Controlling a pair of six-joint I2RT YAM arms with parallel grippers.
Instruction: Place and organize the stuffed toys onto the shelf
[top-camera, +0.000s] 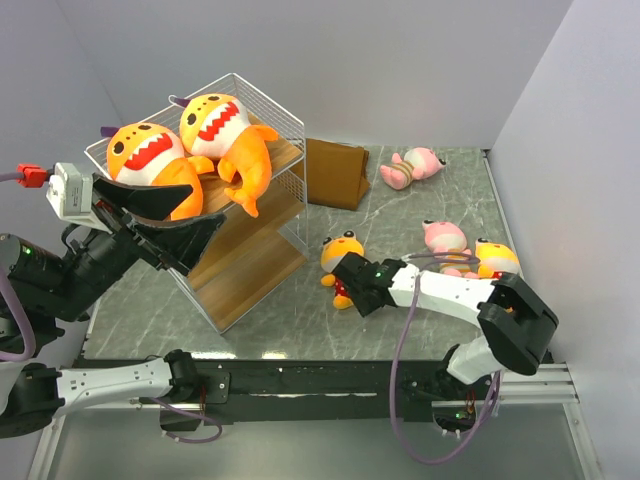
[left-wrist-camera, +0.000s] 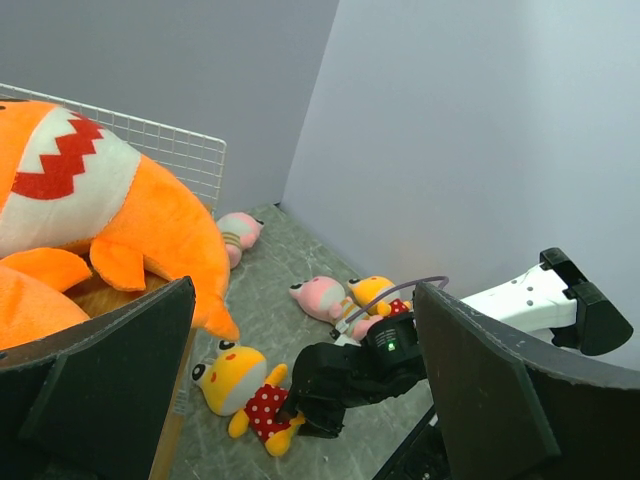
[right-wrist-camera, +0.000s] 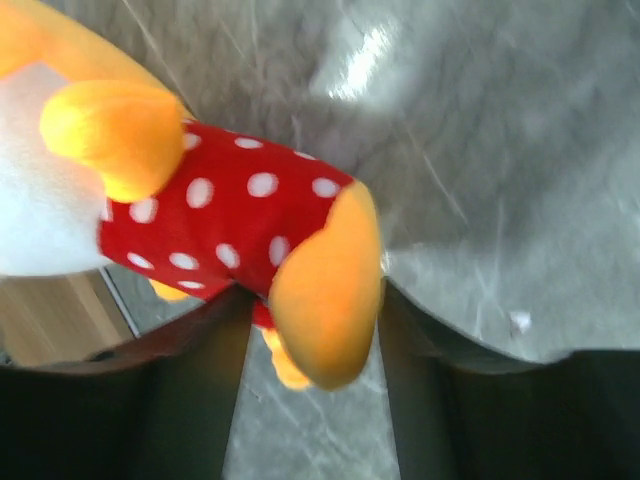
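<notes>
Shelf (top-camera: 240, 262) on grey marble (top-camera: 420, 205); pale walls (top-camera: 400, 60)

Robot lab booth: bare walls (top-camera: 400, 60), marbled table (top-camera: 420, 215)

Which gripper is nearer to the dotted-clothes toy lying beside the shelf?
Right. The right gripper is at that toy, straddling its leg; the left gripper hangs open beside the sharks on the shelf.

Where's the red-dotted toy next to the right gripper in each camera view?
Top external: the red-dotted toy is at centre, just right of the shelf.
Left wrist: low, left of centre.
Right wrist: fills left and centre, one leg inside the right gripper.
Shared landmark: that gripper at the toy's legs shows in all three.
</notes>
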